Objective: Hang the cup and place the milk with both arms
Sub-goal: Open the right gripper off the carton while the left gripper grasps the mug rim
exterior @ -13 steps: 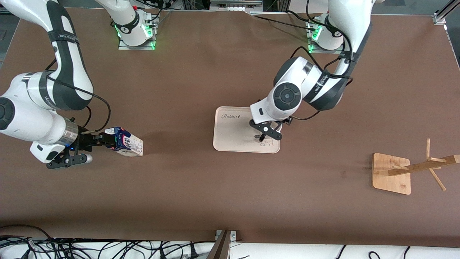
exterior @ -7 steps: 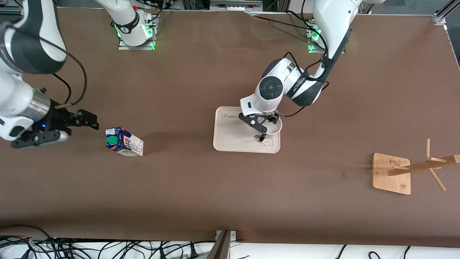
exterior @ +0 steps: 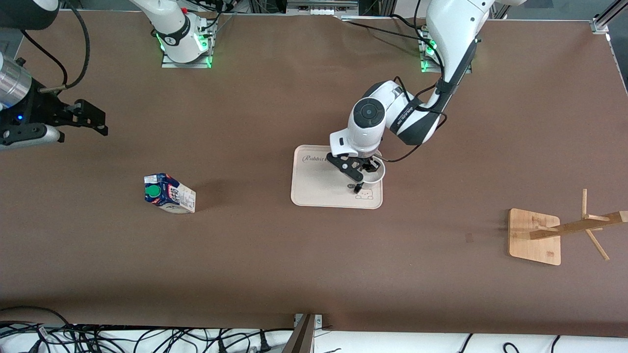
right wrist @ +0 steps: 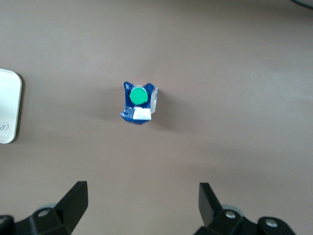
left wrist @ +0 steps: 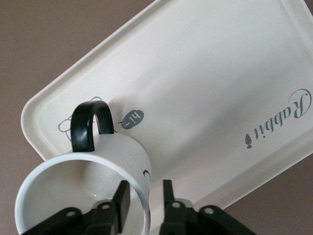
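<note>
The white cup (exterior: 377,172) stands upright on the cream tray (exterior: 319,189), at the tray's corner toward the left arm's end, its black handle (left wrist: 88,122) pointing toward the front camera. My left gripper (exterior: 365,172) is down on its rim. In the left wrist view one finger (left wrist: 122,198) is inside the cup (left wrist: 58,200) and the other (left wrist: 167,193) is outside the wall, with a thin gap showing there. The milk (exterior: 169,192) stands alone on the table, green cap up. My right gripper (exterior: 102,120) hangs open over bare table at the right arm's end, apart from the milk (right wrist: 138,103).
A wooden rack (exterior: 535,238) with slanted pegs stands at the left arm's end, nearer the front camera than the tray. The tray's corner (right wrist: 9,105) shows in the right wrist view. Cables lie along the table's front edge.
My right gripper let go of the milk and rose away toward the right arm's end. My left gripper came down over the cup's rim and its fingers drew closer together.
</note>
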